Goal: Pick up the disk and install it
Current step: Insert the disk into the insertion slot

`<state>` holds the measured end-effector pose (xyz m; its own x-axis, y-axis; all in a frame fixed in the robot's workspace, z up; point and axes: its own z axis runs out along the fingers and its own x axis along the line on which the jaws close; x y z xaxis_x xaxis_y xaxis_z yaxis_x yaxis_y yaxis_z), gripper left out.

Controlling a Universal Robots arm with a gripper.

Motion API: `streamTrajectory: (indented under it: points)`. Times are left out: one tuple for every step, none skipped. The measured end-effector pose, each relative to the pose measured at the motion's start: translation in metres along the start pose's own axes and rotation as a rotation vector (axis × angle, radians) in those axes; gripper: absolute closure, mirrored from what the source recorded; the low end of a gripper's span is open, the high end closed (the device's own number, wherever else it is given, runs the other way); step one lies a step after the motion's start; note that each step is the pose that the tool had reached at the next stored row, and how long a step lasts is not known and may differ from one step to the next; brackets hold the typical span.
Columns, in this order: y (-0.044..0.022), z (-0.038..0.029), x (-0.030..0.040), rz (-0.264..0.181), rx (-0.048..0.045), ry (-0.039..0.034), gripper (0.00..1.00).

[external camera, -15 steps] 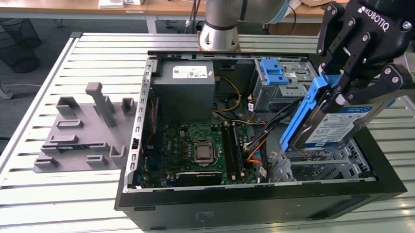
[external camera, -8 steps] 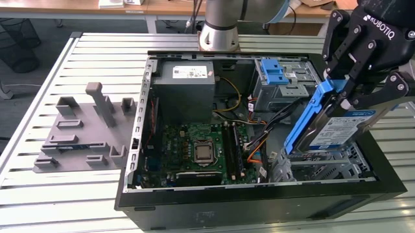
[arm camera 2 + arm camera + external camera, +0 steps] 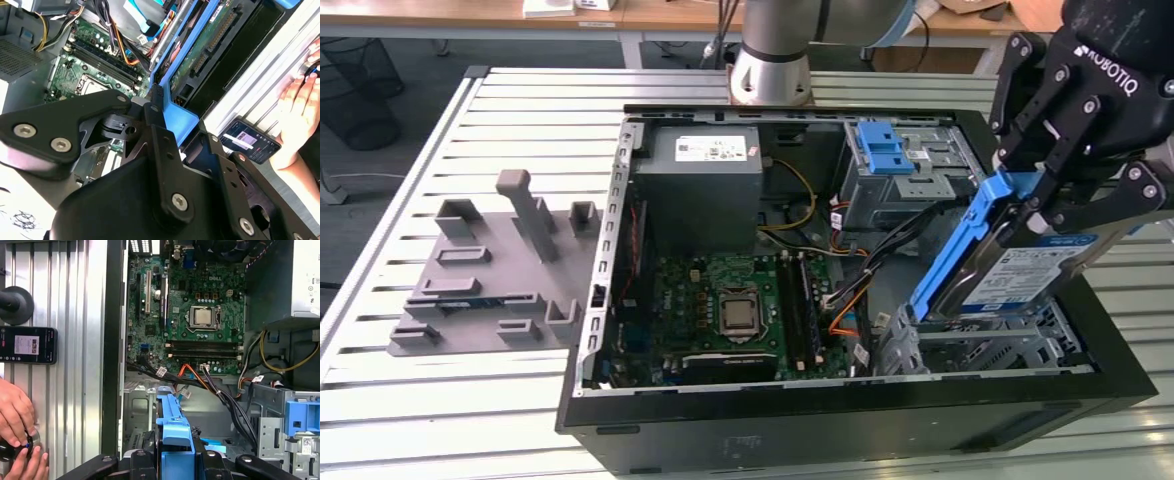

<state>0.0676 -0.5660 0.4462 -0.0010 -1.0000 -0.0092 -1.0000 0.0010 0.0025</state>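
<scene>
The disk [image 3: 1034, 275], a silver drive with a white-and-blue label in a blue carrier frame [image 3: 961, 250], hangs tilted on edge above the drive cage [image 3: 994, 350] at the exterior view's right of the open black computer case [image 3: 854, 420]. My black gripper [image 3: 1067, 195] is shut on its upper end. In the first wrist view the blue frame [image 3: 172, 432] sits between the fingers, with the metal cage below it. The second wrist view shows the disk's underside circuit board [image 3: 210, 42] and a black finger [image 3: 160, 130] against the blue frame.
Inside the case lie the green motherboard [image 3: 734, 305], a grey power-supply box [image 3: 700, 185], loose cables [image 3: 854, 265] and a blue latch [image 3: 887, 150]. A grey fixture [image 3: 487, 270] stands on the slatted table. A person's hands [image 3: 17, 440] and a phone [image 3: 27, 345] are beside the case.
</scene>
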Motion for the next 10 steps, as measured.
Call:
streamTrajectory:
  points:
    - [0.0, 0.0009, 0.0002, 0.004, 0.0, 0.0, 0.64]
    - [0.0, 0.0018, 0.0004, 0.009, 0.0001, 0.0, 0.64]
    - [-0.0001, 0.0027, 0.0005, 0.016, 0.0001, 0.0, 0.64]
    - [-0.0001, 0.0035, 0.0009, 0.021, 0.0002, -0.0001, 0.64]
    - [-0.0001, 0.0043, 0.0016, 0.023, 0.0002, 0.0002, 0.64]
    - [-0.0001, 0.0055, 0.0022, 0.024, 0.0002, -0.0001, 0.64]
    - [-0.0001, 0.0066, 0.0026, 0.024, 0.0002, -0.0002, 0.64]
    - [-0.0001, 0.0078, 0.003, 0.024, 0.0002, -0.0001, 0.64]
    - [-0.0001, 0.009, 0.0033, 0.024, 0.0002, 0.0, 0.64]
    - [-0.0001, 0.0105, 0.0035, 0.024, 0.0002, -0.0001, 0.64]
